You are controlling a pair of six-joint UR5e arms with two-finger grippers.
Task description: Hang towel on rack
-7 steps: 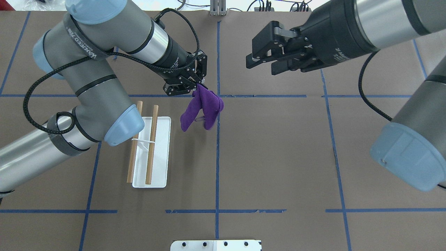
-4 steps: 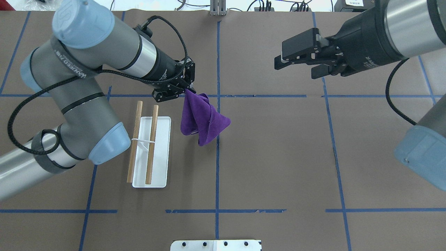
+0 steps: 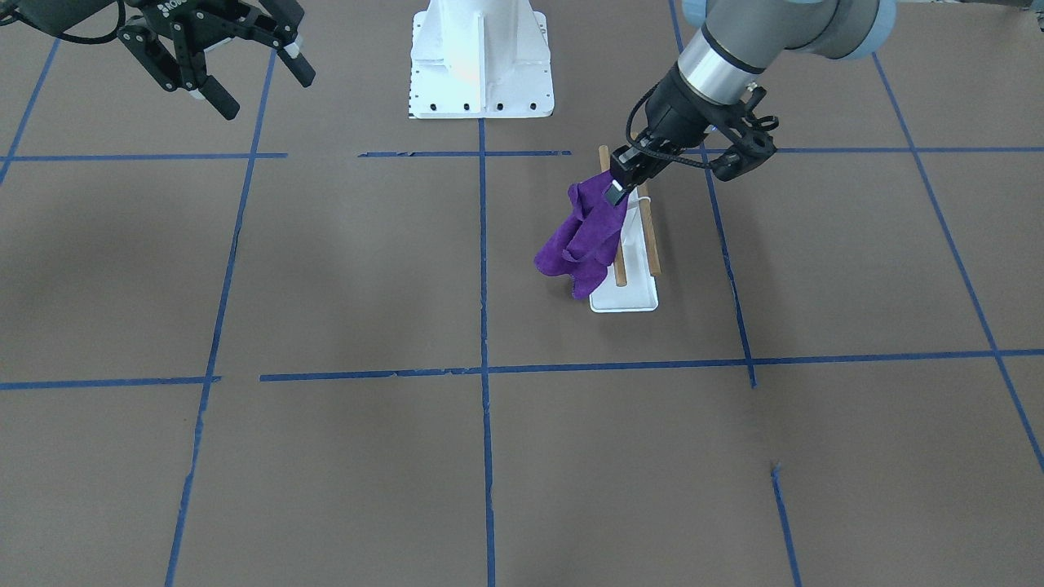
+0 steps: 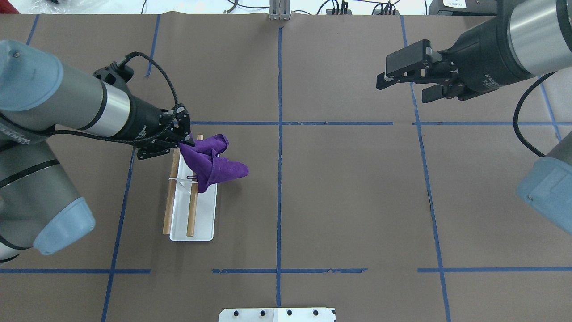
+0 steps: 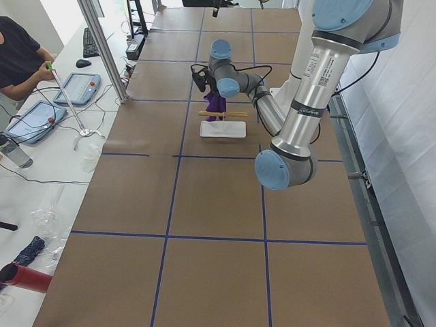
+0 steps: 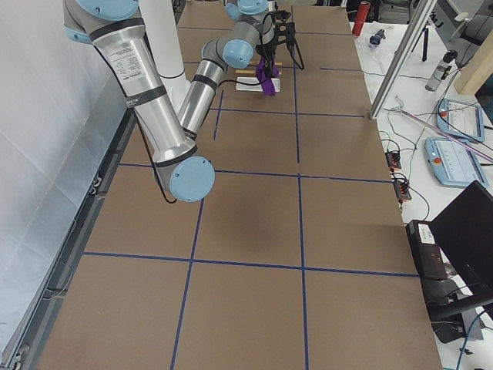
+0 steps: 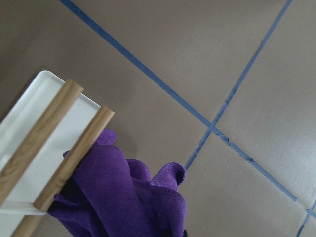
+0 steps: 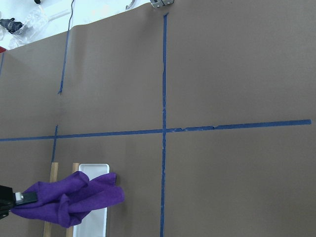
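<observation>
The purple towel point(image 4: 213, 163) hangs bunched from my left gripper point(image 4: 182, 144), which is shut on its upper corner. It hangs over the far end of the rack point(image 4: 203, 223), across the right-hand brown dowel point(image 4: 192, 214); whether it touches the dowel I cannot tell. In the front view the towel point(image 3: 584, 236) hangs from the left gripper point(image 3: 614, 193) beside the rack point(image 3: 632, 300). The left wrist view shows the towel point(image 7: 128, 197) against a dowel point(image 7: 74, 158). My right gripper point(image 4: 404, 80) is open and empty, high at the far right, at the upper left in the front view point(image 3: 245, 69).
The white bolted robot pedestal point(image 3: 481, 61) stands at the near table edge point(image 4: 277, 314). Blue tape lines cross the brown table. An operator point(image 5: 17, 58) sits at a side bench with tablets, beyond the table's far edge.
My left gripper has carried the towel left and toward me, from beside the rack to over its far end. My right gripper has drawn back to the right.
</observation>
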